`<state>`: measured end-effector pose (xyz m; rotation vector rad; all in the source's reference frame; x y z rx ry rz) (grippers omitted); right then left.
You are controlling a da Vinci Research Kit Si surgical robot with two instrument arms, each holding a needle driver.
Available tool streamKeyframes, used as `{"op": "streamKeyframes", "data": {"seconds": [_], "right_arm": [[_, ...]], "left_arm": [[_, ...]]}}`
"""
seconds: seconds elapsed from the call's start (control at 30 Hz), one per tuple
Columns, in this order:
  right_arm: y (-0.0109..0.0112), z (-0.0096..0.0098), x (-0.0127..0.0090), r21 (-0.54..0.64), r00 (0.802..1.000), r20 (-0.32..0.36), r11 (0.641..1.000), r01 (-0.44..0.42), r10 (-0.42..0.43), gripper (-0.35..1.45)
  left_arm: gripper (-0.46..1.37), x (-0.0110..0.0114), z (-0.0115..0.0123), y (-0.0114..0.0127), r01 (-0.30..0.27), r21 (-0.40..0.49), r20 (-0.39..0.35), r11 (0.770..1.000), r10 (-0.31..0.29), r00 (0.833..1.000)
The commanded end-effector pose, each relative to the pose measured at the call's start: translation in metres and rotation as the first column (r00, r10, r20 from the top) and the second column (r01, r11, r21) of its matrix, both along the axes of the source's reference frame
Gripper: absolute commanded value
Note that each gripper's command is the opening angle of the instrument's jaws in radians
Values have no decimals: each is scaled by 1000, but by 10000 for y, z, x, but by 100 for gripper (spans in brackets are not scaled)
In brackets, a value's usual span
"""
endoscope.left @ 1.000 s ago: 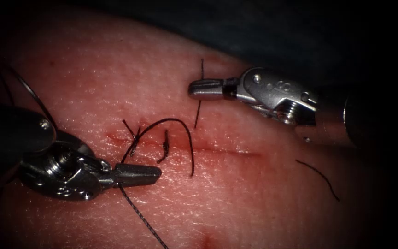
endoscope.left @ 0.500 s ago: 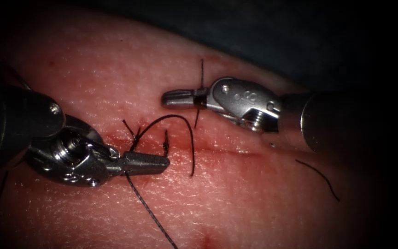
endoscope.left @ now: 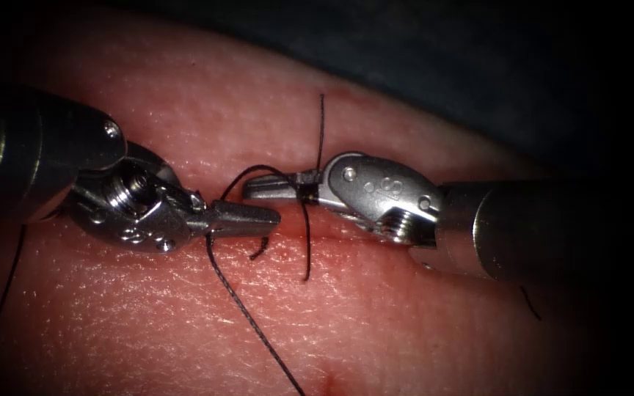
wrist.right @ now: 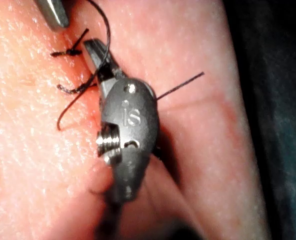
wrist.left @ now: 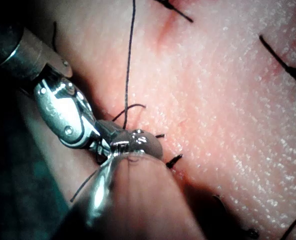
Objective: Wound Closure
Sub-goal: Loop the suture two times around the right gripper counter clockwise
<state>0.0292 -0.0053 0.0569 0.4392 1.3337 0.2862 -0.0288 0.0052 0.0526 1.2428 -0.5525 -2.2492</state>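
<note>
My left tool, smooth steel with tapered jaws, lies at centre left of the endoscope view, jaws clamped together on the dark braided thread, which runs down toward the lower middle edge. My right tool, the same polished metal, reaches in from the right with its jaws together; a thin strand crosses at their base, and I cannot tell whether they grip it. The thread arches in a loop between the two tips above the cut, a wet red line across the pale, grainy tissue. I cannot make out the needle.
</note>
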Motion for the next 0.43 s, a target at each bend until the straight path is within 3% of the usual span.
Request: {"op": "streamKeyframes", "data": {"seconds": [0.03, 0.43], "right_arm": [[0, 0, 0, 5, 1000, -1, 1000, -4, 4, -35], [-2, -2, -3, 5, 1000, -9, 1000, 2, -2, -35]], "left_arm": [[-35, 0, 1, -1, -6, 4, -4, 1000, 6, 1000], [-35, 0, 10, -7, -10, 10, -14, 1000, 10, 1000]]}}
